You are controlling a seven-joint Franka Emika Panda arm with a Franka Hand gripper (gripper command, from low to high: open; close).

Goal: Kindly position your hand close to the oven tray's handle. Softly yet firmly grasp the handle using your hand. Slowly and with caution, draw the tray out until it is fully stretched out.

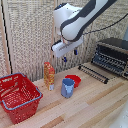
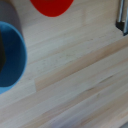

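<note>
The oven [image 1: 114,54] stands at the exterior view's right, black and silver, with wire racks at its front. The oven tray [image 1: 95,71], a dark slatted rack, sticks out from it over the wooden table. The handle [image 1: 92,74] is the thin dark bar along the tray's front edge. My hand [image 1: 70,55] hangs in the air to the exterior view's left of the tray, apart from it. Its blue-tipped fingers [image 1: 65,59] stand open and hold nothing. The wrist view shows no fingers, but a dark metal piece [image 2: 121,17] at its edge, probably the tray's end.
Below the hand sit a blue mug [image 1: 67,87] [image 2: 10,55] and a red bowl [image 1: 74,80] [image 2: 51,6]. An orange carton [image 1: 49,75] stands beside them. A red shopping basket [image 1: 19,96] is at the exterior view's left. A slatted wall is behind.
</note>
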